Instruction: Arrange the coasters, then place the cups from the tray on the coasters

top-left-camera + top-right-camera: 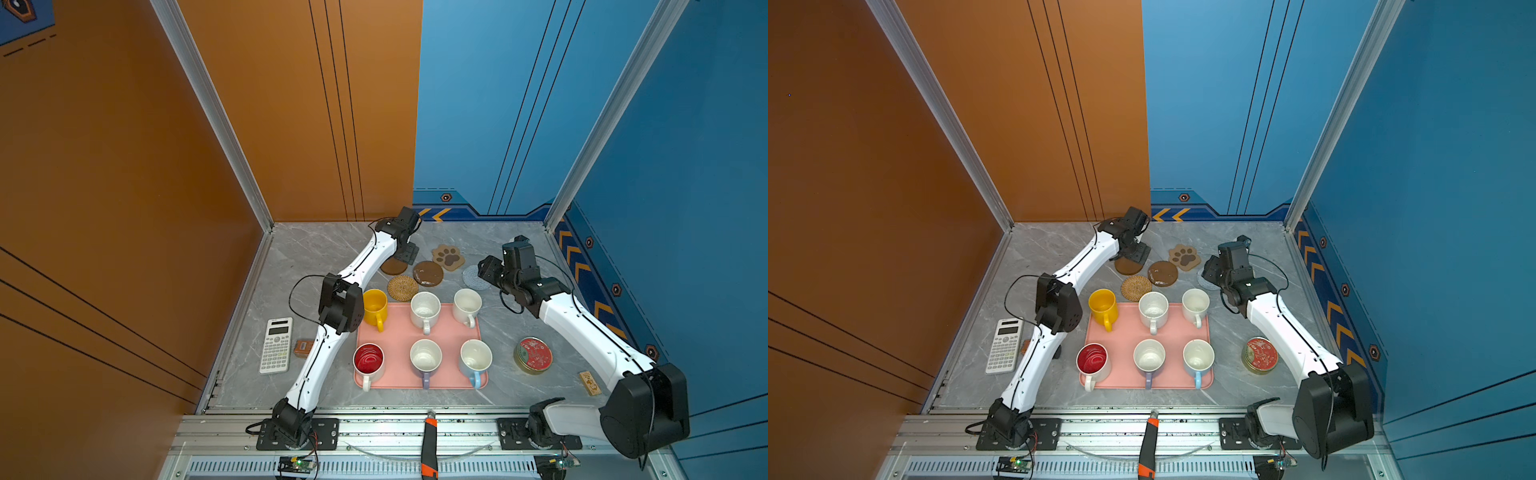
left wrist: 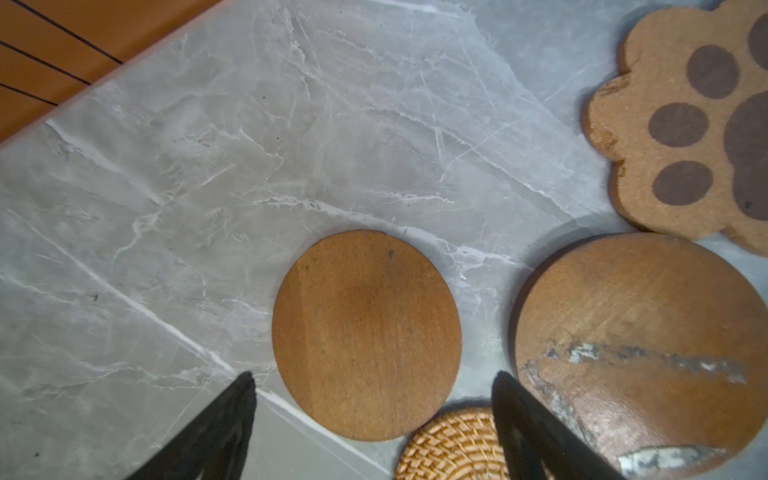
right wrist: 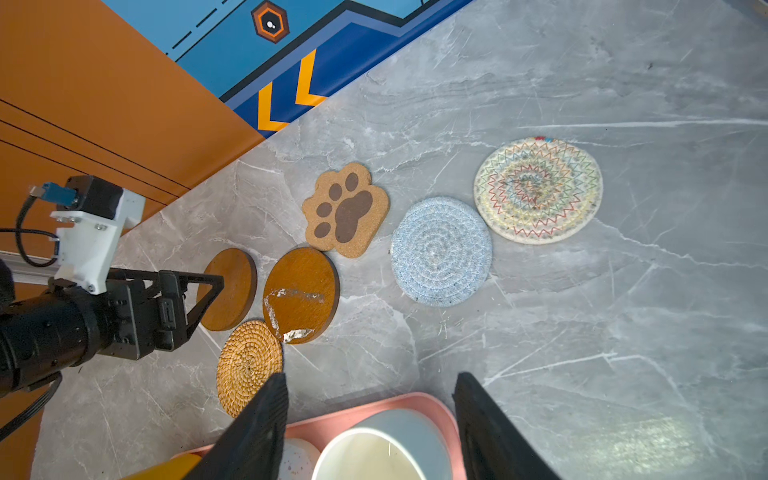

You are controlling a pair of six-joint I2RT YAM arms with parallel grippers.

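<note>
Jaws apart and empty, the left gripper (image 2: 372, 384) hangs over the small brown disc (image 2: 365, 336), leftmost of the coasters (image 1: 428, 273) crowded beyond the far edge of the tray (image 1: 397, 345), and would do best to pinch its rim and slide it left, clear of the rattan coaster (image 2: 449, 449); the right gripper (image 3: 370, 378), also apart, holds nothing.

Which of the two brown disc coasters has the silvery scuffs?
The scuffed disc lies next to the paw coaster; the plain disc, by the left hand, has none.
</note>
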